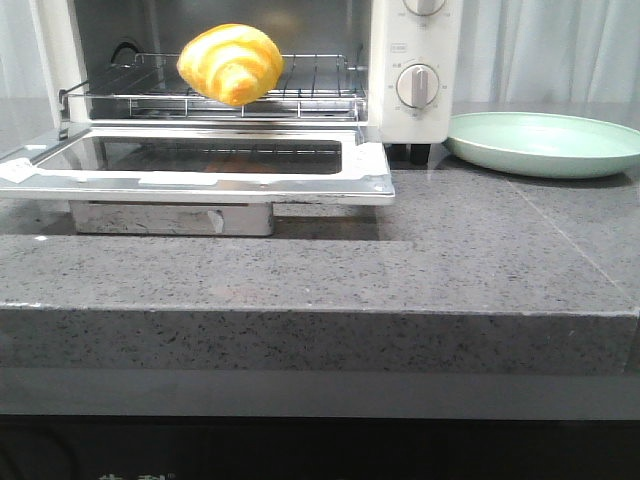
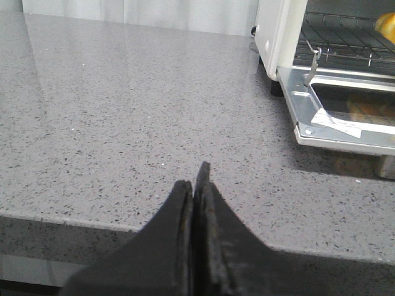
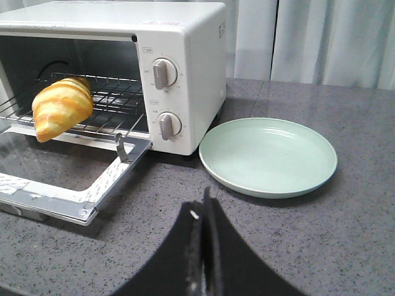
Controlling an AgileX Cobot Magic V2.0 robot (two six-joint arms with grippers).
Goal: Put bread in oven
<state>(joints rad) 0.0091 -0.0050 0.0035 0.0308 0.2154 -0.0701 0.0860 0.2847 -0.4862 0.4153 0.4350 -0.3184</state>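
We see the bread (image 1: 231, 63) sitting on the wire rack (image 1: 320, 85) of the oven (image 3: 185, 74), near the rack's front edge and hanging a bit past it, over the door hinge. The oven door (image 1: 200, 165) lies fully dropped, flat and open. The plate (image 3: 269, 156) beside the oven on its dial side is bare.

Step in hand, as we judge it: the bread looks placed, so what is left is likely a nudge deeper and closing the door. To do that well we would push the bread back along the rack first, since it overhangs the front and a rising door could catch it or knock it off. Then lift the door from under its front lip, steady, keeping clear of the rack. The bread looks glossy and rounded, so we expect it to roll easily; a light push low on its side is our guess.

Pincers: the left gripper (image 2: 196, 185) has its fingers pressed together, nothing between them, hovering over bare counter (image 2: 123, 123), well apart from the oven. The right gripper (image 3: 203, 213) is likewise closed tight and holds nothing, above the counter near the plate. Neither touches bread, door or plate. Neither arm shows in the front view.
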